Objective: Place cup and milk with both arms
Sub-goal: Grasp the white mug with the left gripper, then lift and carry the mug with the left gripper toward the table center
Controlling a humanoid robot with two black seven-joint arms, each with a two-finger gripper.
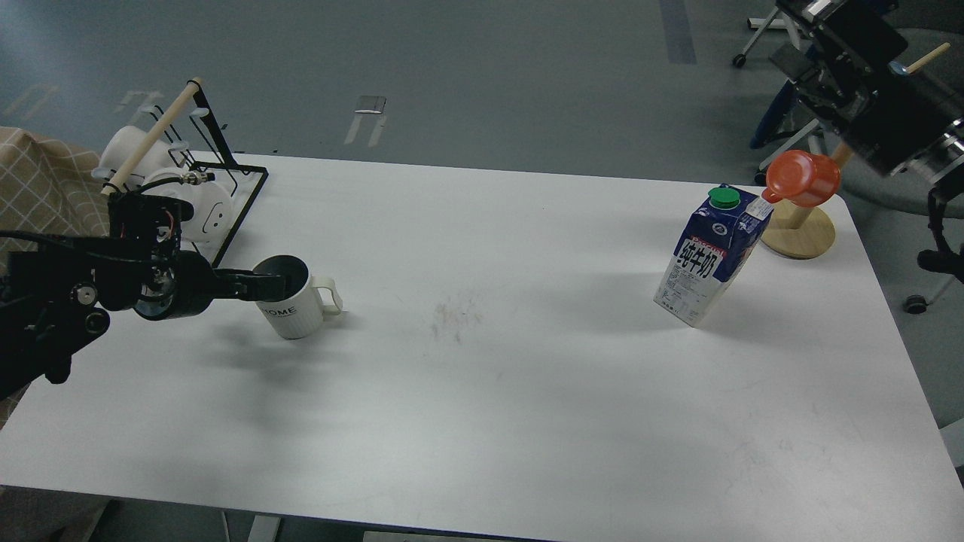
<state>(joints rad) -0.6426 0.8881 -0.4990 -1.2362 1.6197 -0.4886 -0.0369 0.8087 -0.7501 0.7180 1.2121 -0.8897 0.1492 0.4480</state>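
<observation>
The white surface (482,391) fills most of the view, its near edge partly cut off at the bottom. The milk (714,256) stands upright near the right back corner, just in front of a wooden stand (800,232) carrying an orange cup (803,178). The cup (295,302) sits on the surface at left, handle pointing right. The left claw (273,286) grips its near rim, one finger inside. The right claw is in view at the upper right; that arm is partly cut off.
</observation>
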